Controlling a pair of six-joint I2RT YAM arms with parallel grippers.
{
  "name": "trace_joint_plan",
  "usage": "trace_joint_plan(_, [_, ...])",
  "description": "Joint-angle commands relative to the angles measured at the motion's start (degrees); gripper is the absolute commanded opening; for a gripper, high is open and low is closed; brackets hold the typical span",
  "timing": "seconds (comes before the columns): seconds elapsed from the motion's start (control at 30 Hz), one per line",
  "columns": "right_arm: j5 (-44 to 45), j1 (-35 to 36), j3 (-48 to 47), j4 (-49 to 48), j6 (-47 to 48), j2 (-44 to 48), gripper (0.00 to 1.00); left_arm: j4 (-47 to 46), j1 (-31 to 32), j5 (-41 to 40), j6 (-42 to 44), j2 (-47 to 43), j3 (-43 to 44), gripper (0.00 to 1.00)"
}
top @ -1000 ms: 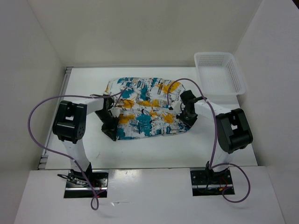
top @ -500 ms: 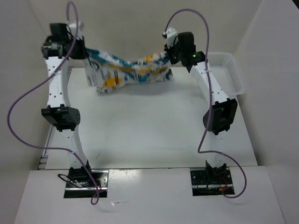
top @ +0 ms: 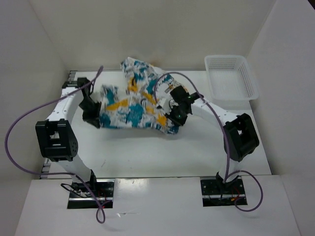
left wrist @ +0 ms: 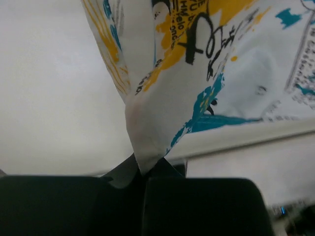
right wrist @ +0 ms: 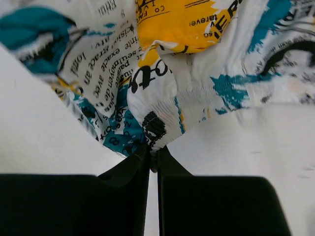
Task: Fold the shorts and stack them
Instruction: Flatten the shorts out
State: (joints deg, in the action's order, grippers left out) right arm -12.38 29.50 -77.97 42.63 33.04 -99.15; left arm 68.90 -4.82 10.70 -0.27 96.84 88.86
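The left gripper is clenched on a pinched fold of the shorts, and the cloth is seen rising out of the closed jaws. The right gripper is likewise clenched on the shorts, at a gathered, stitched edge. The left arm is folded with its elbow low at the left edge of the table; the forearm is run forward along that edge and the wrist is turned inward. The right arm is bent with its elbow to the near right, and its forearm is reached diagonally to the table's centre. The grip points are shown in the wrist views and the top view. In the top view alone, the shorts are seen spread between both grippers over the middle of the table, with one bunched portion raised toward the rear wall. Whether the lower hem is touching the table cannot be told. Bare table is available between the cloth and the arm bases. A basket is placed at the far right corner, well apart from the right gripper.
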Motion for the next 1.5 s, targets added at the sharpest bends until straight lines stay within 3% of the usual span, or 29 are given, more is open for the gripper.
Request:
trace_joint_plan(0.0, [4.3,0.6,6.5,5.6,9.0,4.5,0.0,5.4,1.0,-7.5,0.3,-3.8,-13.1,0.0])
trace_joint_plan(0.27, [11.8,1.1,15.7,6.1,14.2,5.0,0.0,3.4,1.5,-13.4,0.3,-3.8,-26.4,0.04])
trace_joint_plan(0.47, [15.1,1.1,18.3,6.8,16.8,5.0,0.0,5.3,3.1,-15.3,0.3,-4.9,-28.9,0.24])
trace_joint_plan(0.5, [15.6,1.1,19.1,7.5,17.5,5.0,0.03,5.3,3.1,-15.8,0.3,-4.9,-29.4,0.32])
trace_joint_plan(0.57, [16.4,1.1,19.7,9.5,18.0,5.6,0.28,5.3,3.1,-17.7,0.3,-5.4,-30.1,0.43])
trace_joint_plan(0.63, [17.2,1.1,19.7,10.9,18.0,6.1,0.79,5.3,3.1,-19.4,0.3,-6.7,-30.1,0.46])
trace_joint_plan(0.7, [18.3,1.1,19.7,11.4,18.0,7.6,0.89,5.3,0.5,-18.7,0.3,-7.3,-24.3,0.46])
trace_joint_plan(0.8, [19.4,0.3,16.7,6.2,16.2,11.3,0.89,-0.8,-3.1,-14.8,0.3,-3.4,-15.2,0.48])
trace_joint_plan(0.93, [14.5,-2.9,11.9,-6.0,9.9,18.3,0.8,-11.6,-2.6,-7.6,0.3,2.4,-6.8,0.5])
trace_joint_plan(1.03, [9.5,-1.0,11.4,-11.1,7.2,20.4,0.64,-16.9,1.1,-3.9,0.3,5.4,-4.4,0.53])
trace_joint_plan(1.07, [8.7,0.4,12.0,-11.1,6.4,20.4,0.52,-19.2,2.4,-3.9,0.3,6.2,-3.7,0.53])
trace_joint_plan(1.13, [8.2,2.9,14.1,-11.1,6.4,19.8,0.39,-20.6,3.0,-2.7,0.3,8.9,-3.1,0.53])
trace_joint_plan(1.17, [7.5,4.8,15.0,-11.1,6.4,18.9,0.26,-20.6,3.8,-1.9,0.3,9.8,-3.1,0.53])
trace_joint_plan(1.3, [6.2,5.3,20.7,-12.6,6.4,16.2,0.05,-21.1,7.4,-1.9,0.3,12.2,-5.2,0.52])
trace_joint_plan(1.37, [5.6,5.8,22.2,-12.1,6.4,13.6,0.0,-22.7,8.2,-3.7,0.3,13.1,-7.9,0.5])
trace_joint_plan(1.47, [4.9,5.8,24.3,-10.2,7.0,11.8,0.0,-25.0,8.2,-7.8,0.3,14.6,-10.5,0.49])
